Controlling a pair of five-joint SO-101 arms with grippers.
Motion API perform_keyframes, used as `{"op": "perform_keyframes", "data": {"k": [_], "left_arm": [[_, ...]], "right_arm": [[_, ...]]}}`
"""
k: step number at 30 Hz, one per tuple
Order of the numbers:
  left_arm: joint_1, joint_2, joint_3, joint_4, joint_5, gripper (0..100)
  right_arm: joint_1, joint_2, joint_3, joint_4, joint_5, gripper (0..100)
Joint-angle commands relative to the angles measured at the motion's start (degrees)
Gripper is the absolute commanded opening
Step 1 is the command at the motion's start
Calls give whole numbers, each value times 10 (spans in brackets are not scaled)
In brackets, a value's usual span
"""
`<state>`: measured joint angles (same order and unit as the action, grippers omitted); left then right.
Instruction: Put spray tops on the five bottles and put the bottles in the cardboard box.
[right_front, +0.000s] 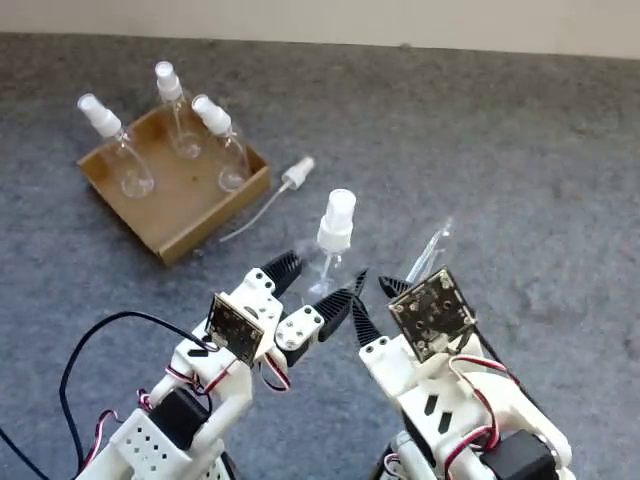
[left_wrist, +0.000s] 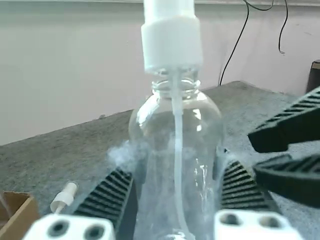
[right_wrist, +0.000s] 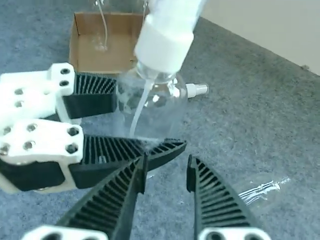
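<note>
Reaching in from the near edge of the bench (right_front: 520, 150), both arms stretch forward above it, their tips almost meeting. The left end effector (right_front: 325, 268) is clenched on an upright clear bottle (right_front: 318, 265), one ribbed finger pressed to each side of its body. A white spray top (right_front: 337, 220) sits on the bottle's neck, slightly tilted, with the neck threads showing below it and its tube hanging down inside. The right end effector (right_wrist: 167, 162) hovers just beside that bottle with its fingers a little apart and nothing between them; one tip lies close against a finger of the left one.

Farther back stands the cardboard box (right_front: 215, 215), holding three bottles (right_front: 175, 110), all upright and capped. A loose spray top (right_front: 297, 173) lies on the bench just beside the box. An uncapped bottle (right_front: 432, 248) lies on its side near the right arm.

The bench wears a grey, carpet-like cover. A pale wall (left_wrist: 75, 60) rises behind, with a black cable (left_wrist: 235, 45) hanging on it.
</note>
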<state>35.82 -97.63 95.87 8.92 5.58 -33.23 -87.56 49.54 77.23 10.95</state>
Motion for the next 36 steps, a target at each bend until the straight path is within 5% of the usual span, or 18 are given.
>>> {"op": "perform_keyframes", "data": {"k": [1,4,10,26,36], "left_arm": [[-43,-10,-28,-34,5,24],[-80,-10,-25,-55,5,24],[-127,-10,-24,-97,5,24],[-133,-9,-23,-105,5,24],[-130,-9,-2,-107,5,24]], "right_arm": [[-2,-1,13,-22,9,84],[-2,-1,24,-51,9,4],[-5,-1,42,-65,8,8],[-7,-1,309,-323,8,8],[-107,-1,326,-358,5,8]]}}
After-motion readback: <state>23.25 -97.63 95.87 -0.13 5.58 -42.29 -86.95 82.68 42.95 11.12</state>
